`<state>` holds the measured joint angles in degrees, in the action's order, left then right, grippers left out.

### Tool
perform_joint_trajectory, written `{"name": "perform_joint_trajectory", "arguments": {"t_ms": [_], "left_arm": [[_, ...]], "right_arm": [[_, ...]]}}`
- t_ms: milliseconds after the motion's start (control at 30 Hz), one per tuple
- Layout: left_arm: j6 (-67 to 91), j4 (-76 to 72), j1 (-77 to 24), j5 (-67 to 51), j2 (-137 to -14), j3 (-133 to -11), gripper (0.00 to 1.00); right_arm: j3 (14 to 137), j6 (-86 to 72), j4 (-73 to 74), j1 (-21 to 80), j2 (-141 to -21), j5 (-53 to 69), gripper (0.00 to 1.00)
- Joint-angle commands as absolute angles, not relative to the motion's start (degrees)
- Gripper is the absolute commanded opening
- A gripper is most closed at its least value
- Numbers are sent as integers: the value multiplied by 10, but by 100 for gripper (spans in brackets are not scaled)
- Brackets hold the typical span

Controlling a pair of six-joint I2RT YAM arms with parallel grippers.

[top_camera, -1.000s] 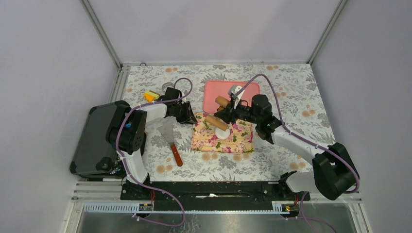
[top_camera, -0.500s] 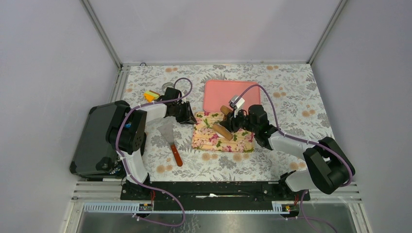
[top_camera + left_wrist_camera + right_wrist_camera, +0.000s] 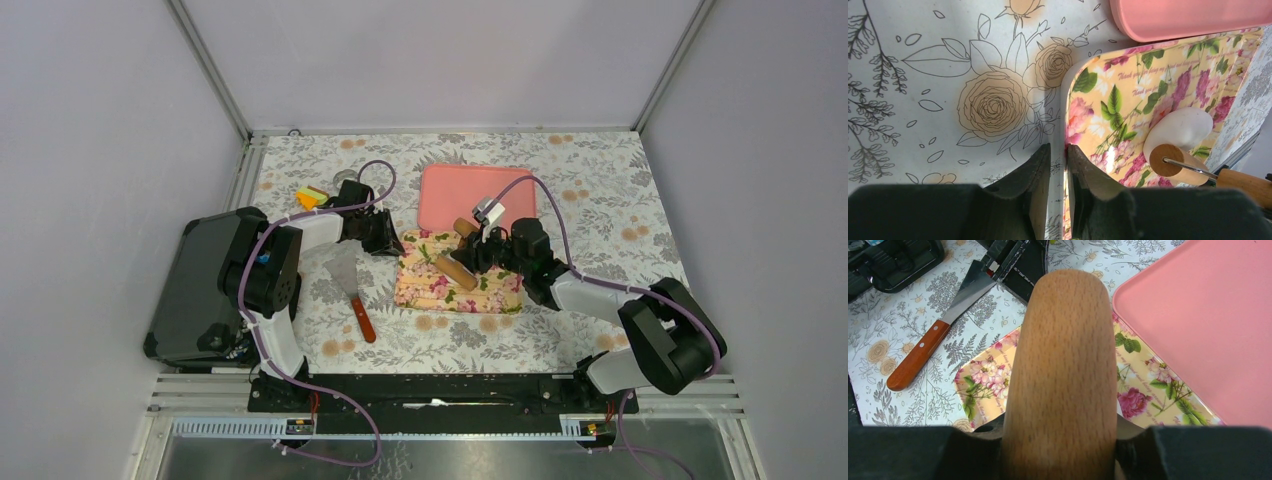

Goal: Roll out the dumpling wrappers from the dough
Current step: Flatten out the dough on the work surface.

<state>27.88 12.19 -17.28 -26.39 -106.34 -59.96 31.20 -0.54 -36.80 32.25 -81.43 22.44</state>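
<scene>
Right pincer [image 3: 1060,435] clamps rolling pin [image 3: 1063,355]; board [image 3: 1108,100] script: "Thank you".

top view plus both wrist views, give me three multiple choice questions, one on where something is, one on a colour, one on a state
1. Where is the dough?
A in a bowl
B on the flowered board, against the rolling pin
C on the floor

2. What colour is the tray behind the board?
A blue
B green
C pink

3. What is the left tool doing?
A part open at the board's edge
B wide open in the air
C holding a spoon

Answers:
1 B, the left wrist view shows the white lump on the board at the pin's end.
2 C, it is plainly pink in every view.
3 A, it is part open at the board's rim.
</scene>
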Motion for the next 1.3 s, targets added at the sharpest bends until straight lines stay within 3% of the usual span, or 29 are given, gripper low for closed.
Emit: {"name": "perform_joint_trajectory", "arguments": {"t_ms": [0,933,1267], "left_arm": [[265,139,-166,-237,-1075,-588,22],[268,136,-166,-248,-1075,-587,21],[268,134,-166,-250,-1080,-586,22]], "right_arm": [[281,13,-283,319,-845,191,0],[275,10,-293,320,-856,228,0],[298,-29,-340,319,-786,350,0]]}}
